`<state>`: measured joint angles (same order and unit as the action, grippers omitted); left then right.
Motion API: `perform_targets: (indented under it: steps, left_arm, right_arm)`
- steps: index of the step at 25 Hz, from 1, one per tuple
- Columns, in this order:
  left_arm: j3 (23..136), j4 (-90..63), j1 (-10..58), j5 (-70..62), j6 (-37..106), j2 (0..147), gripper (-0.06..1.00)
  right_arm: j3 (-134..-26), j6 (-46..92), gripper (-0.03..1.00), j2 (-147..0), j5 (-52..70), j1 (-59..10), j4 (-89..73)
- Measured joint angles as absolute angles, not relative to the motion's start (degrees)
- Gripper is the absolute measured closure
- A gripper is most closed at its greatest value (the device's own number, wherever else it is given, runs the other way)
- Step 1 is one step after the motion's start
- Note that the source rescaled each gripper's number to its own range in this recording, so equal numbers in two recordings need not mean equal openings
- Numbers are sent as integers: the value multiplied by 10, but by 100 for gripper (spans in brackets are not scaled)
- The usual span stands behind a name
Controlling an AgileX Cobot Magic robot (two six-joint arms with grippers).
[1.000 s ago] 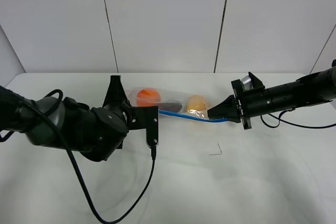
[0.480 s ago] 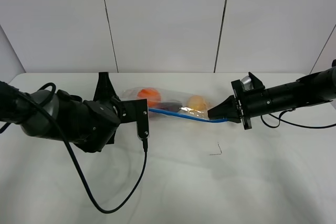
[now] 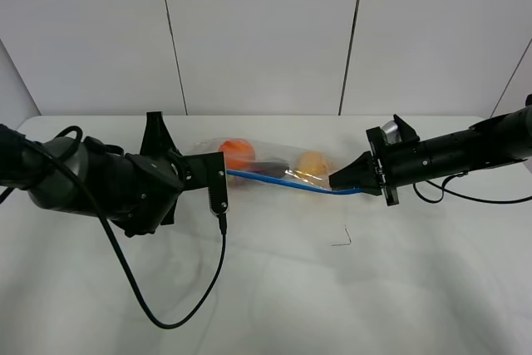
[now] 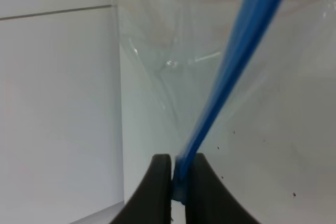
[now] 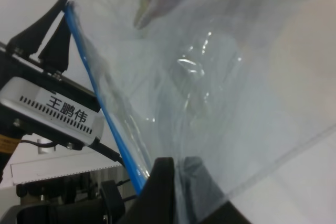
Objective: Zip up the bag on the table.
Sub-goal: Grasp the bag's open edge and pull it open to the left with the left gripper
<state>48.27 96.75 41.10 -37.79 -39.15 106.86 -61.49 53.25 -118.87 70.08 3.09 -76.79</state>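
As we come in, the clear crinkly plastic zip bag (image 3: 266, 160) is strung between both arms at the far middle of the large white matte table (image 3: 349, 288); we cannot tell whether it touches the top. Its blue zipper strip (image 3: 283, 182) runs taut along the near edge. Inside we spot a round orange (image 3: 237, 151), a dark purple eggplant (image 3: 268, 169) and a yellow pear (image 3: 312, 162). The left gripper (image 4: 178, 182) has its black jaws pinched tight on one end of the strip. The right gripper (image 5: 176, 179) is clamped on the bag's other end, right beside the strip. A black cable (image 3: 162, 325) loops over the table under the left arm.
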Motion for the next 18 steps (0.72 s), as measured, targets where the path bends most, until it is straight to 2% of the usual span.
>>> perform_targets:
  steps: [9, 11, 12, 16, 18]
  left_arm:
    - [483, 968, 410, -376, -391, 1069, 94]
    - [483, 966, 410, -377, -391, 1068, 88]
    - [483, 962, 409, -380, -391, 1068, 80]
    - [483, 960, 407, -383, -399, 1068, 34]
    - [483, 960, 407, -386, -410, 1068, 19]
  right_arm:
    - [-615, 533, 97, -1189, 701, 31, -768]
    - [-615, 533, 97, -1189, 700, 31, -766]
    - [-615, 533, 97, -1189, 700, 31, -762]
    - [-615, 533, 97, -1189, 700, 35, -757]
    - [-615, 533, 97, -1189, 700, 36, -757]
